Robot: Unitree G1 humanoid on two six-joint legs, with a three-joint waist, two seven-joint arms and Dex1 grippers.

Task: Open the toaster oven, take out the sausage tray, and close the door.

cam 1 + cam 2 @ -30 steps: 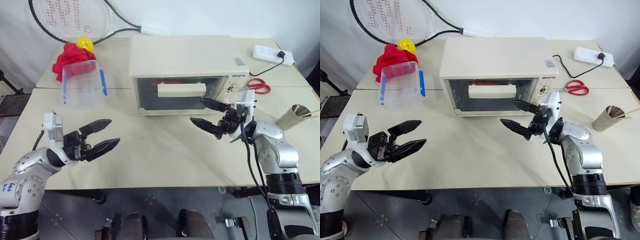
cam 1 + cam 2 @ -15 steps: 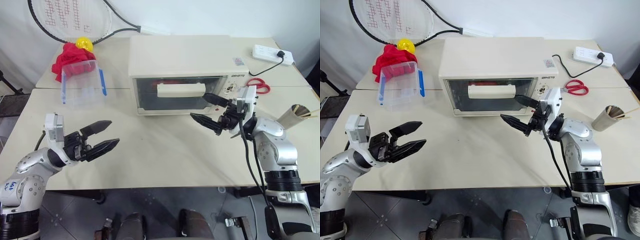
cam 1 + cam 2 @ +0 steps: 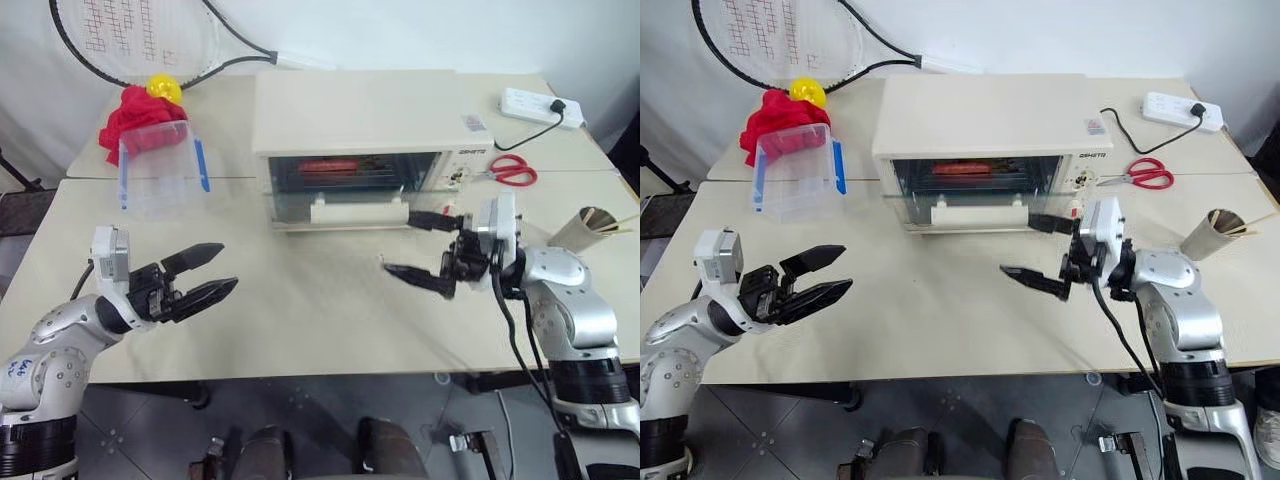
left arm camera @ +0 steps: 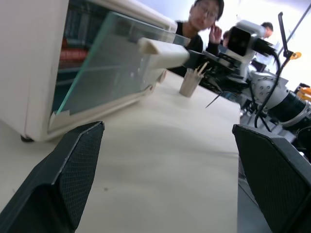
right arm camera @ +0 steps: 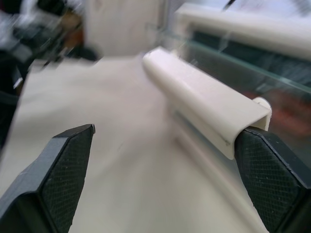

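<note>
The cream toaster oven [image 3: 365, 110] stands mid-table. Its glass door [image 3: 340, 195] hangs partly open, tilted out at the top, with the bar handle [image 3: 358, 212] low in front. Over the door's top edge a reddish strip of the sausage tray [image 3: 335, 166] shows inside. My right gripper [image 3: 415, 247] is open, its upper finger at the handle's right end and its lower finger over the table. In the right wrist view the handle [image 5: 204, 99] runs off ahead of the fingers [image 5: 58, 179]. At the near left, my left gripper [image 3: 205, 275] hovers open and empty over the table.
A clear plastic box with blue handles [image 3: 160, 175] stands left of the oven, with a red cloth [image 3: 130, 115], a yellow ball [image 3: 160, 88] and a racket [image 3: 150, 40] behind. Scissors [image 3: 512, 170], a power strip [image 3: 535, 105] and a cup of sticks [image 3: 590, 230] lie right. A person [image 4: 204, 17] is beyond the table.
The door has swung from shut to partly open, its handle dropping toward me. My right gripper has drawn back toward me alongside it. My left gripper has stayed put.
</note>
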